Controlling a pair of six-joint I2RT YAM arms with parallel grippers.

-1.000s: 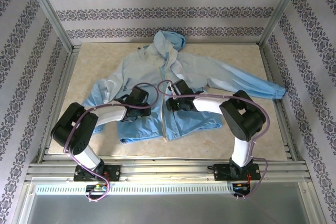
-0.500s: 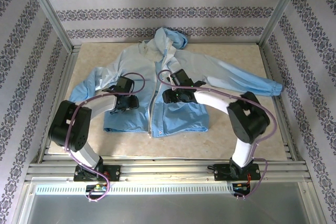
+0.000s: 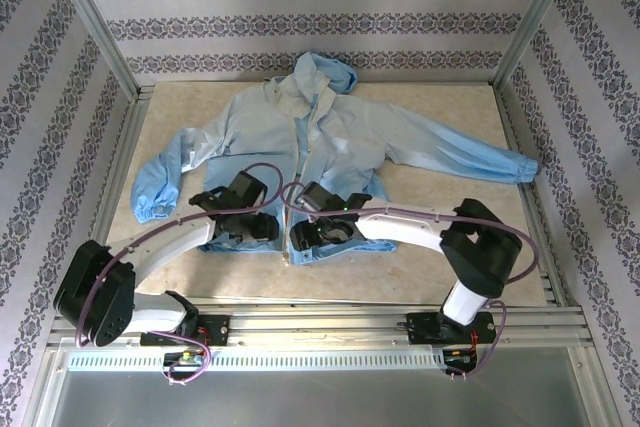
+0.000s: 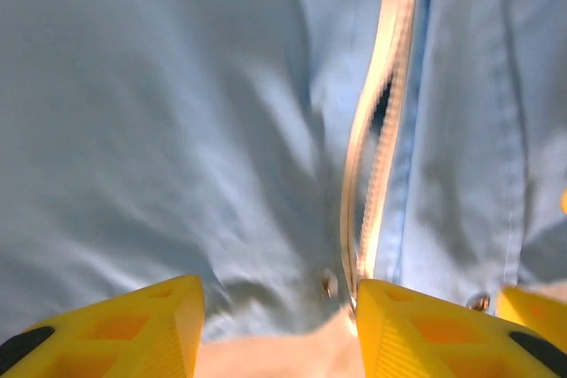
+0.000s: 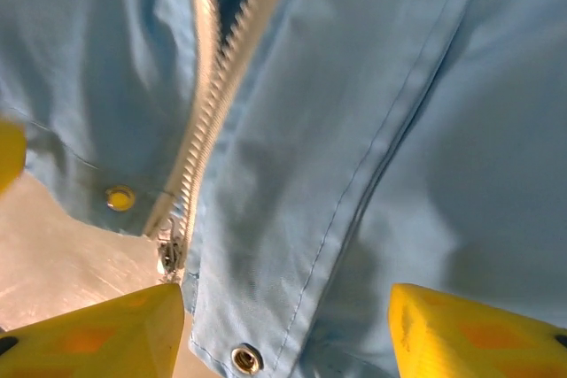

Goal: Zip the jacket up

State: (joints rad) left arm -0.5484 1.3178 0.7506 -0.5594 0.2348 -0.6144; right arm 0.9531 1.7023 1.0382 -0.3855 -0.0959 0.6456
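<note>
1. On the table [image 3: 455, 252], the jacket [image 3: 345, 137] lies spread flat and front up, with its hood [image 3: 322, 74] at the back wall and its hem [image 3: 365, 239] toward the arms. A second ago it was bunched and skewed, and its hem slanted closer to the front edge.
2. Half a second ago both grippers were over the lower front. Now they are down at the hem, the left gripper [image 3: 252, 234] just left of the zipper [image 3: 298, 182] and the right gripper [image 3: 312, 239] just right of it.
3. The left arm's elbow has swung low toward the near-left corner.
4. From the left wrist, the left gripper [image 4: 279, 334] has its yellow fingers [image 4: 115, 329] apart, gripping nothing. The zipper [image 4: 376, 130] gapes slightly above the right finger.
5. From the right wrist, the right gripper [image 5: 288, 343] also has its fingers [image 5: 478, 338] apart and holds nothing. The zipper [image 5: 213, 104] teeth are apart higher up and draw together at the hem, beside a snap [image 5: 245, 358].
6. A strip of bare table separates the hem from the front rail.
7. The left cuff [image 3: 150, 209] lies near the left edge and the right cuff [image 3: 522, 167] near the right edge. The near-right corner is open.
</note>
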